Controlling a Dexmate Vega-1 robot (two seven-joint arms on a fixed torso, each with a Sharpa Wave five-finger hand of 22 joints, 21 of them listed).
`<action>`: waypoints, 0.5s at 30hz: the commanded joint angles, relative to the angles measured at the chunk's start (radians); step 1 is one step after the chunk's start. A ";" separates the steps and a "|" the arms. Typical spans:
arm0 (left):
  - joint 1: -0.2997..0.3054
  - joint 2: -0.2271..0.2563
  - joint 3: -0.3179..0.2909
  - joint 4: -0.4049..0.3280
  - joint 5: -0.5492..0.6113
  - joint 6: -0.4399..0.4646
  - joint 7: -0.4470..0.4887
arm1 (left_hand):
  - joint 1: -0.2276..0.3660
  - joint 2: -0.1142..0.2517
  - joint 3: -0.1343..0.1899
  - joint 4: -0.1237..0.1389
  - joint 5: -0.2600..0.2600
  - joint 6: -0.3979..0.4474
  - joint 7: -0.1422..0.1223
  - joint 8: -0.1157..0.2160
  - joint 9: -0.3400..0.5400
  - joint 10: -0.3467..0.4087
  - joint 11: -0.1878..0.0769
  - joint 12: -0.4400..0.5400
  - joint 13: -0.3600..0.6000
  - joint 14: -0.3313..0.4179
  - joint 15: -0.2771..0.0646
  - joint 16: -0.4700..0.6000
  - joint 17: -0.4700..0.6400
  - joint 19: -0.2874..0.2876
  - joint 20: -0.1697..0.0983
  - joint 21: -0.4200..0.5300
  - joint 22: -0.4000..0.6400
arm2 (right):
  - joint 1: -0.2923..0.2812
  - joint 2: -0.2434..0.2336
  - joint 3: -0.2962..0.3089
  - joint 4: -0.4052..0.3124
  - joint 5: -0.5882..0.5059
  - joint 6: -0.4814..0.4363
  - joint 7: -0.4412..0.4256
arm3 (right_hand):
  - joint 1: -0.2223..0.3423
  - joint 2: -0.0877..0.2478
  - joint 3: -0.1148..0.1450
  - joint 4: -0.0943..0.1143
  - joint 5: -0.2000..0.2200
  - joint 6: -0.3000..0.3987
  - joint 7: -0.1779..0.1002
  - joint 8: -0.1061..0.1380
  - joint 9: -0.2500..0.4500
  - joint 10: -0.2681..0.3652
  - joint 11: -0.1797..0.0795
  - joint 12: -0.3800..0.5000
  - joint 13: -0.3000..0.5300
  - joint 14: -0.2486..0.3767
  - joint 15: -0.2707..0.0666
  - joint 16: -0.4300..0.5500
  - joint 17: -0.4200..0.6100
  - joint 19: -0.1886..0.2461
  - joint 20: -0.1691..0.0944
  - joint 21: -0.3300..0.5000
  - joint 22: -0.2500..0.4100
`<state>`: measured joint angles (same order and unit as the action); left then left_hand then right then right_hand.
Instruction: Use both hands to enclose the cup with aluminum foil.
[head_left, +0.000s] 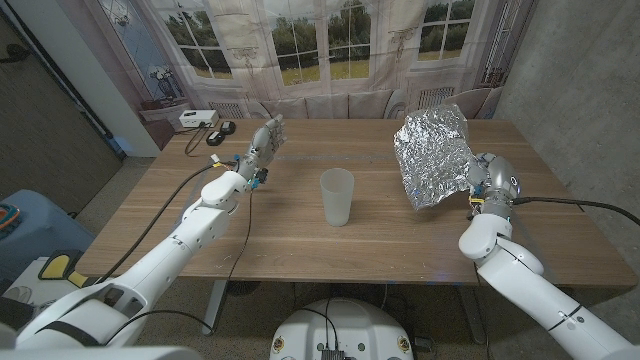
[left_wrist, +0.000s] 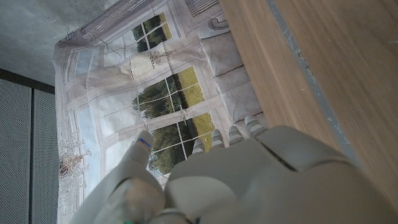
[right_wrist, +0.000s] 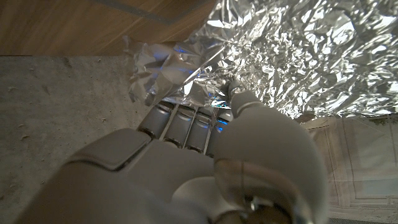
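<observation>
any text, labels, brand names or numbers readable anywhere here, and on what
No readable text in any view.
The cup is plain, with no print visible.
The aluminum foil held up by the right hand is crinkled and bare.
The left hand shows no legible marking.
The white box and dark items at the table's far left corner are too small to read.

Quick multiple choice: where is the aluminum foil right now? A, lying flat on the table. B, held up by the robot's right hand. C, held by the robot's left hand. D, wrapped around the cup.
B: the right hand holds the crumpled foil upright, apart from the bare cup.
</observation>
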<state>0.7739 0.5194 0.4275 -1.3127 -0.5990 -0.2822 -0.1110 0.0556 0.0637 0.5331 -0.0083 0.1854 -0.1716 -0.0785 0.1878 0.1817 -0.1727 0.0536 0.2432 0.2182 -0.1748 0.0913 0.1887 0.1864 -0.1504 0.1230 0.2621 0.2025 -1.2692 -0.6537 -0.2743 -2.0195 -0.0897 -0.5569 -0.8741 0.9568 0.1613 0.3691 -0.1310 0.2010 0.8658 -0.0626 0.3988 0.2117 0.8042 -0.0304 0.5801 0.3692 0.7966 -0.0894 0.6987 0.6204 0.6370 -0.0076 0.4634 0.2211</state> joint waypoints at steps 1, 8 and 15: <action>0.012 0.007 0.006 -0.038 0.009 0.002 0.002 | -0.008 0.003 -0.002 0.002 0.003 -0.024 0.004 0.001 0.000 -0.061 0.006 0.002 0.003 -0.033 -0.007 0.004 0.000 0.003 0.001 -0.004 0.005 | -0.134 -0.034 0.115 -0.159 0.050 0.054 0.075 | 0.025 0.019 0.011 0.003 -0.004 0.078 0.011 0.017 0.007 0.011 -0.001 0.006 0.004 0.001 -0.107 -0.003 0.008 -0.007 0.004 0.011 0.006; 0.024 0.023 0.007 -0.075 0.018 0.004 0.005 | -0.006 0.002 -0.003 0.000 0.003 -0.015 0.004 0.005 -0.001 -0.053 0.005 0.004 0.003 -0.029 -0.004 0.006 0.000 0.008 0.002 -0.003 0.005 | -0.179 -0.063 0.137 -0.243 0.055 0.045 0.135 | 0.030 0.020 0.014 0.002 -0.008 0.076 0.014 0.019 0.012 0.014 0.005 0.009 0.008 -0.001 -0.105 -0.004 0.016 -0.012 0.006 0.014 0.006; 0.047 0.049 0.000 -0.130 0.044 -0.006 0.028 | 0.002 -0.008 -0.006 -0.011 0.001 0.005 0.000 0.010 -0.001 -0.009 0.008 0.019 0.002 0.012 -0.004 0.018 -0.002 0.024 0.003 0.002 0.004 | -0.186 -0.076 0.114 -0.297 0.025 0.017 0.165 | 0.033 0.020 0.015 0.003 -0.011 0.077 0.017 0.022 0.016 0.014 0.006 0.012 0.012 -0.002 -0.104 -0.002 0.026 -0.014 0.007 0.018 0.006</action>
<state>0.7941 0.5393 0.4325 -1.3749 -0.5888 -0.2827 -0.1105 0.0557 0.0637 0.5276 -0.0138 0.1854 -0.1716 -0.0785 0.1914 0.1818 -0.1727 0.0536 0.2537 0.2184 -0.1749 0.0913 0.1942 0.1824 -0.1376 0.1286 0.2621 0.2025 -1.3966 -0.6929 -0.1701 -2.1845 -0.0461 -0.5189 -0.7692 0.9581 0.1599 0.3742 -0.1286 0.1924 0.8657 -0.0626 0.3988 0.2229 0.8096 -0.0250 0.5876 0.3784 0.7966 -0.0894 0.6950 0.6417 0.6280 -0.0013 0.4740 0.2256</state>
